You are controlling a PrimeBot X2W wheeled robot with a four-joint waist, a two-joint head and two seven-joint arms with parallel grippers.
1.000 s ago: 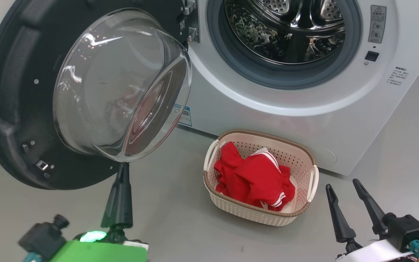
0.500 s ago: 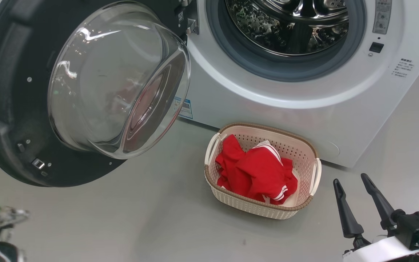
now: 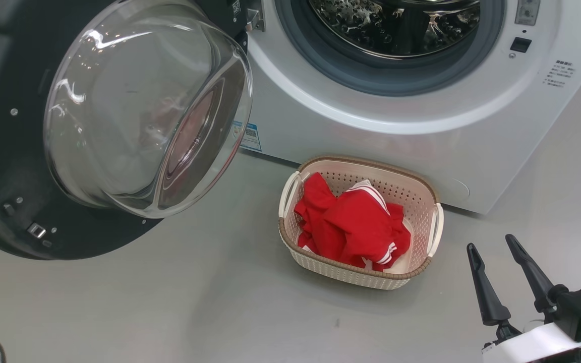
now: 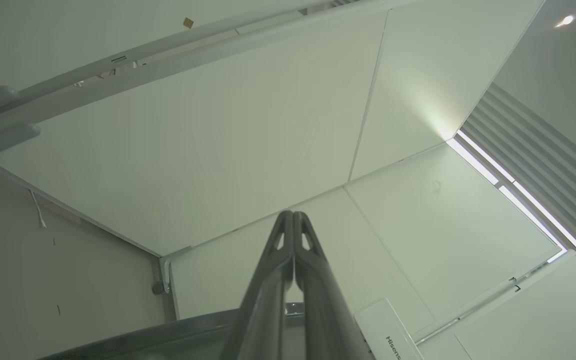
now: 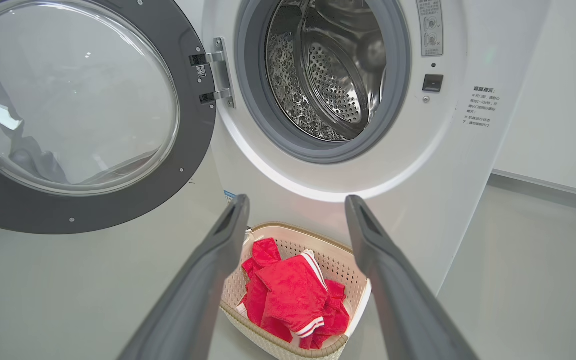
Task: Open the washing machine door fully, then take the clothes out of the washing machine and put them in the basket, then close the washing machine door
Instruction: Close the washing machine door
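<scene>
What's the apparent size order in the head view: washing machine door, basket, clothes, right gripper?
1. washing machine door, cropped and close to the camera, so it looks inflated
2. basket
3. clothes, lying inside the basket
4. right gripper, open; similar span to the clothes but far thinner

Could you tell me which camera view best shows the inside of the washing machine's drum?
The right wrist view: it looks into the drum, showing its perforated back wall. The head view catches its lower part at the top edge. The left wrist view faces white panels.
</scene>
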